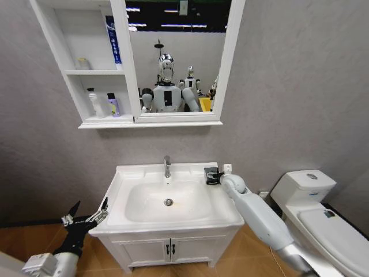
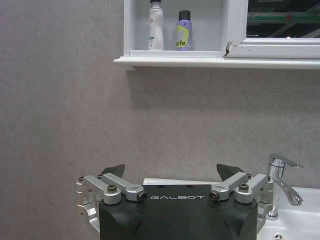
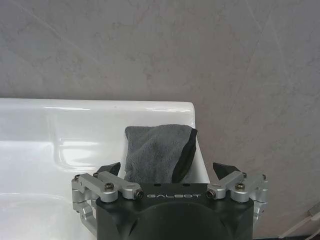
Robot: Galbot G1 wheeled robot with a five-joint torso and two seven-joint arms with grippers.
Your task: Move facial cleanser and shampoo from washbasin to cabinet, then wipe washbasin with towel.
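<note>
The towel (image 3: 157, 150), a folded grey cloth with a black edge, lies on the back right corner of the white washbasin (image 1: 173, 222). My right gripper (image 3: 168, 170) is open just in front of it, one finger on each side, and sits at that corner (image 1: 212, 175) in the head view. My left gripper (image 1: 86, 216) hangs open and holds nothing, low beside the washbasin's front left corner. A white bottle (image 2: 156, 25) and a purple bottle (image 2: 183, 31) stand side by side in the cabinet's (image 1: 86, 72) lowest compartment. I cannot tell which is the facial cleanser and which the shampoo.
A chrome tap (image 1: 167, 166) stands at the back of the bowl. The mirror (image 1: 176, 57) adjoins the cabinet. A blue tube (image 1: 113, 40) leans in the top compartment. A white toilet (image 1: 323, 213) stands to the right, and a two-door vanity (image 1: 170, 249) is below the basin.
</note>
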